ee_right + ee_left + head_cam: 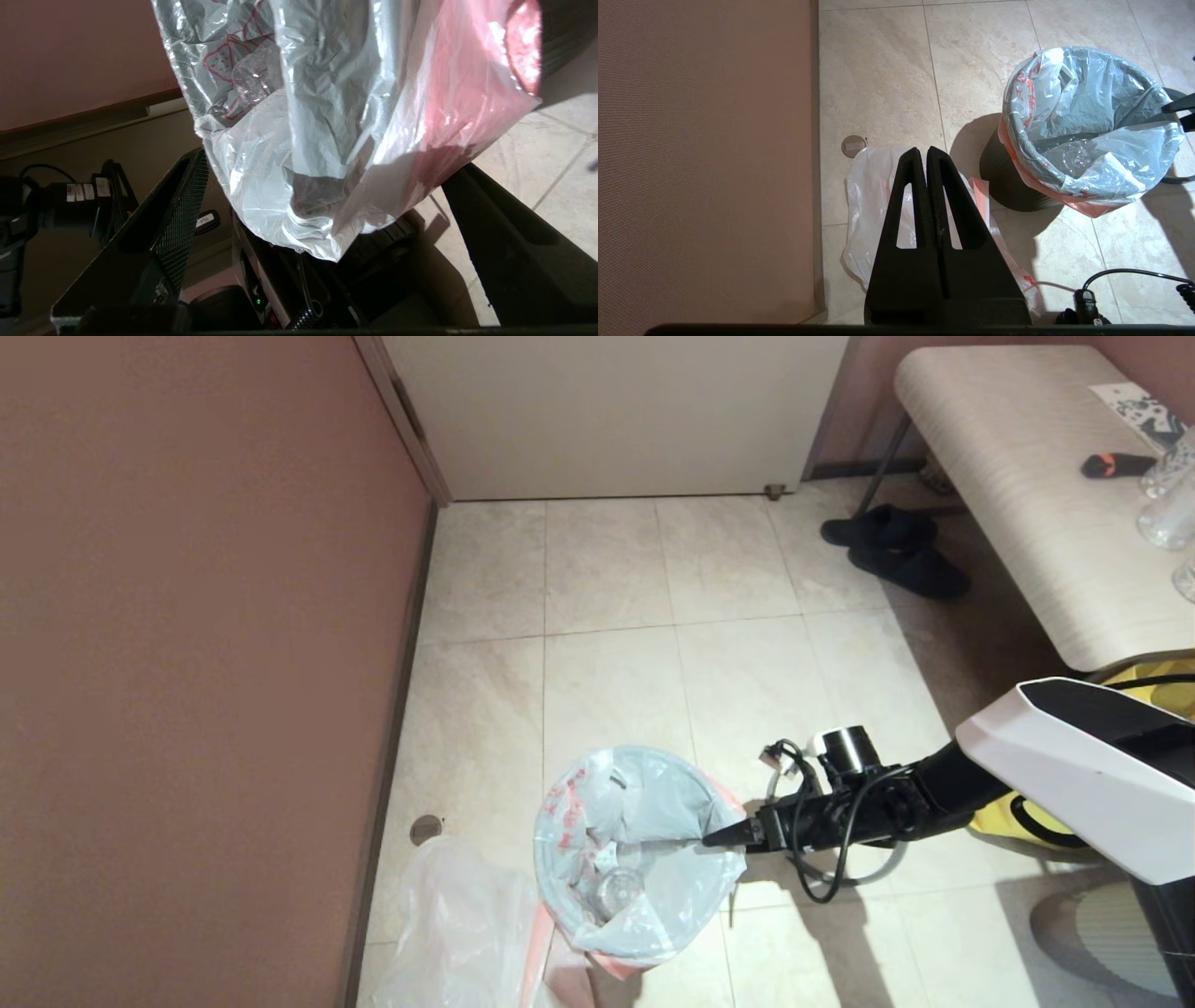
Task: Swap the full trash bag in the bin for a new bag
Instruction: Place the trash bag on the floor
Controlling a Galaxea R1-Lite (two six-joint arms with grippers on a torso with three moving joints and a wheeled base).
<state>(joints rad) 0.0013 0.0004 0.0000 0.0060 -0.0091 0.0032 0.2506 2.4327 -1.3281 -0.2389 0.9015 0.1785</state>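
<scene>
Right pincer [724,837] wide open at full bag [635,859] rim, holding nothing. Risk: shallow bite tears film, tips bin [1013,186]. Left pincer [927,156] shut, empty.

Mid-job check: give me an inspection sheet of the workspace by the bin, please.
Surface: beige tiled floor.
Job's things: bin lined with full bag, bottle inside; new bag limp on floor beside it.
Clutter: dark shoes; yellow bag.
End effectors: right gripper open at bag's rim; left gripper shut above new bag.
Cables: black loop under right wrist.
Surroundings: wall, door, bench.
</scene>
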